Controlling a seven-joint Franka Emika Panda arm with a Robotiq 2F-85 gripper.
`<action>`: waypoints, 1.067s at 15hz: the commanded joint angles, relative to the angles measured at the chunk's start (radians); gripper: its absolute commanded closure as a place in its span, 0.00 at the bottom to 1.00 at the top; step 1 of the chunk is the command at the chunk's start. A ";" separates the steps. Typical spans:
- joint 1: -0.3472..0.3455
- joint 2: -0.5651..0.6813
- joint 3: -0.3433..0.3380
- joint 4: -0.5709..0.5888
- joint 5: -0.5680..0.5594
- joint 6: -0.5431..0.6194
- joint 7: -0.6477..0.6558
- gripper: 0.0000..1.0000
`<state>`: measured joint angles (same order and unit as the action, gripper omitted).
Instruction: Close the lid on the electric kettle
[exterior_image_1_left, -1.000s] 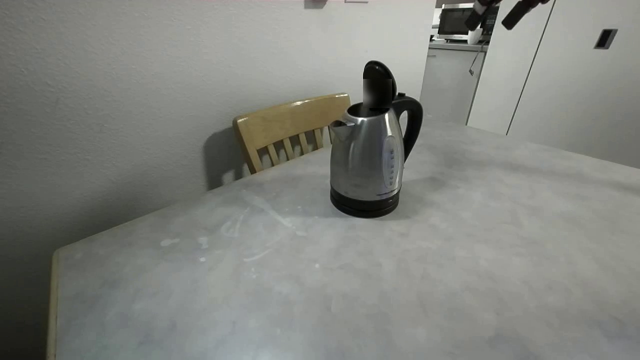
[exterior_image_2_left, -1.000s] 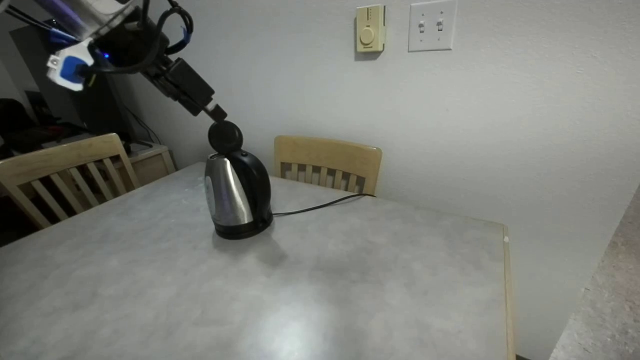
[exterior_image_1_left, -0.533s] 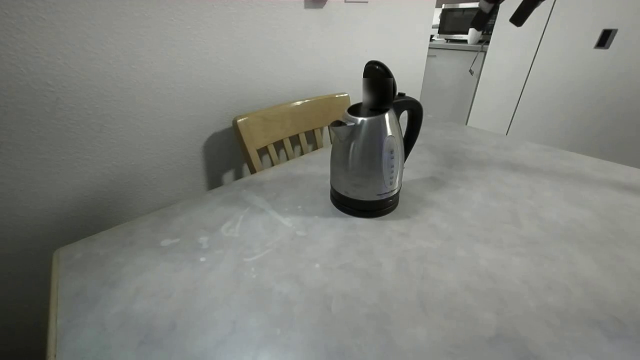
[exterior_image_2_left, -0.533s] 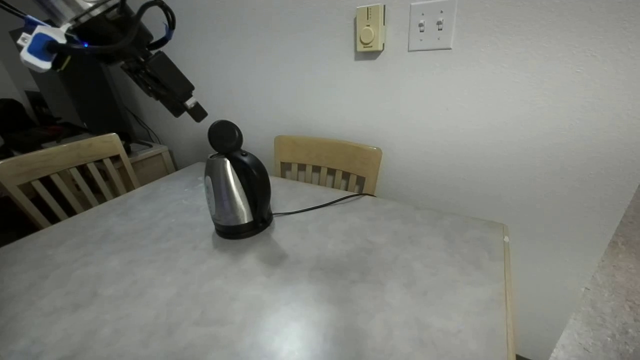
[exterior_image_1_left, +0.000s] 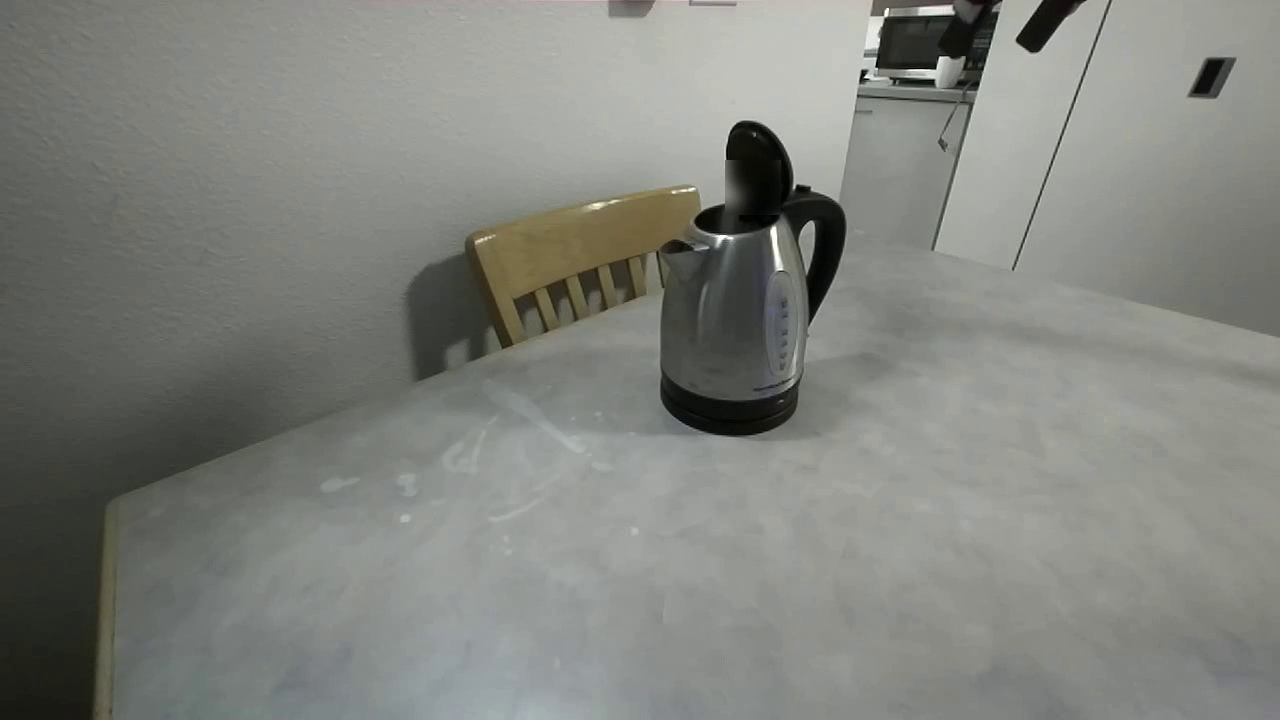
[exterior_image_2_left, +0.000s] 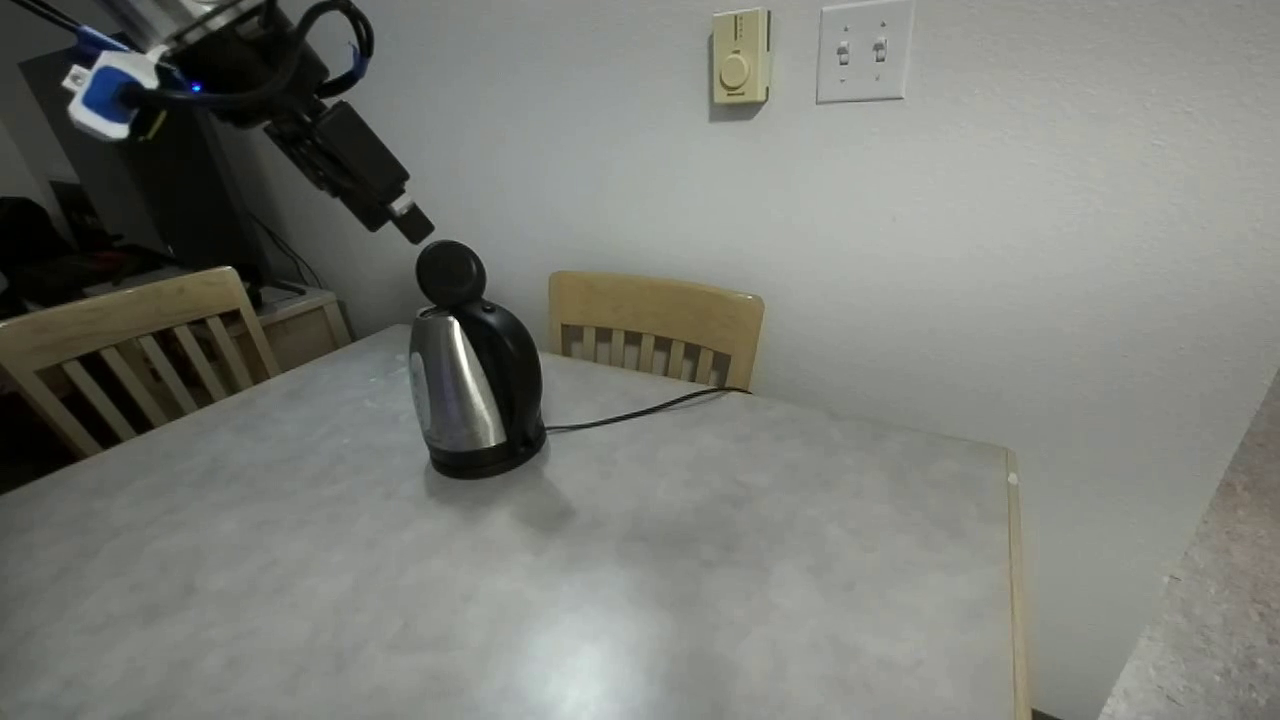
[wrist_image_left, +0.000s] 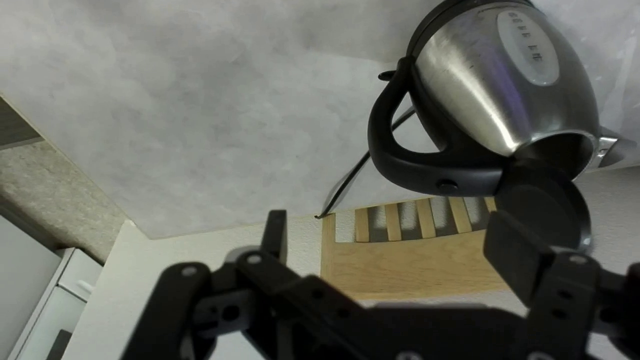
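Pincer (wrist_image_left: 386, 236), black two-finger, spread wide, nothing in it. Just past it, the round black lid (exterior_image_2_left: 450, 273) sticks up off the silver metal kettle (exterior_image_2_left: 456, 385). I'd tip it gently from behind.

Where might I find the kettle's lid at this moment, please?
In an exterior view, left of centre, the lid stands open on top of the kettle, next to the upper end of the black handle.

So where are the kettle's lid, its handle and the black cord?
Lid (exterior_image_2_left: 450, 273): in an exterior view, on its outer face.
Handle (wrist_image_left: 427, 173): in the wrist view, on its top stretch, near the lid.
Black cord (exterior_image_2_left: 650, 410): in an exterior view, midway along its visible length.
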<state>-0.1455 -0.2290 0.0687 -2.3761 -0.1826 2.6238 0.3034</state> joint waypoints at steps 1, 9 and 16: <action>0.030 0.079 -0.033 0.070 0.048 -0.011 -0.046 0.00; 0.106 0.237 -0.046 0.169 0.176 0.017 -0.196 0.61; 0.130 0.341 -0.021 0.199 0.353 0.220 -0.375 1.00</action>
<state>-0.0201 0.0628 0.0376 -2.2059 0.0652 2.7720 0.0285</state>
